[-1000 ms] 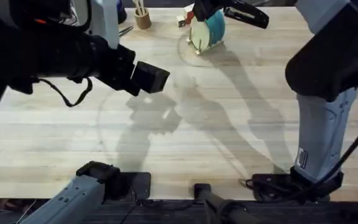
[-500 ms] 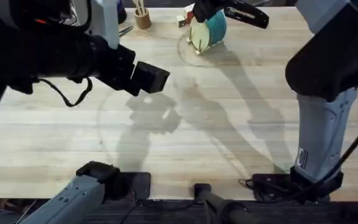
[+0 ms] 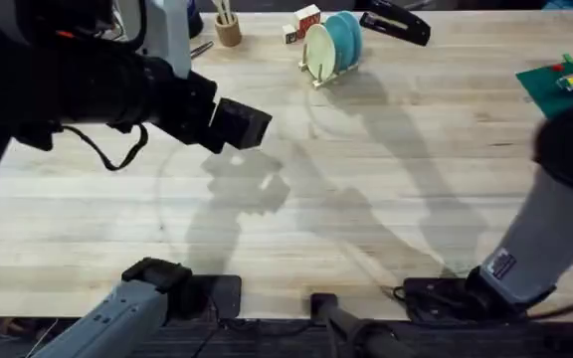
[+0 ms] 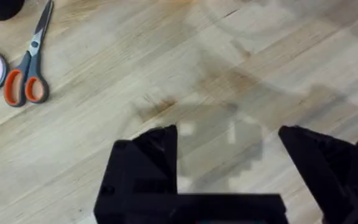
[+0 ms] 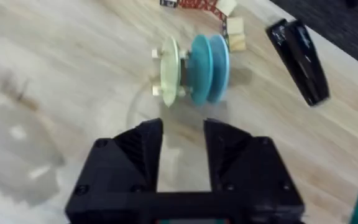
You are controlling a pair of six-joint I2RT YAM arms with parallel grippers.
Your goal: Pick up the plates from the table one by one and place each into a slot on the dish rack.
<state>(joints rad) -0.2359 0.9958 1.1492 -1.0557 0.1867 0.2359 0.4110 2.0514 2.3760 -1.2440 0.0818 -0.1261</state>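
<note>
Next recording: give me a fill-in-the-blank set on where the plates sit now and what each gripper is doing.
1. The pale cream-yellow round plastic plate and the turquoise round plastic plate both stand on edge in the small light-wood ____.
2. Next to the turquoise plate in the rack stands a paler ____ plate.
3. The right gripper is open and holds ____.
4. The left gripper, fingers open, hovers over the bare light wooden ____.

Missing words: dish rack; sky-blue; nothing; table
</note>
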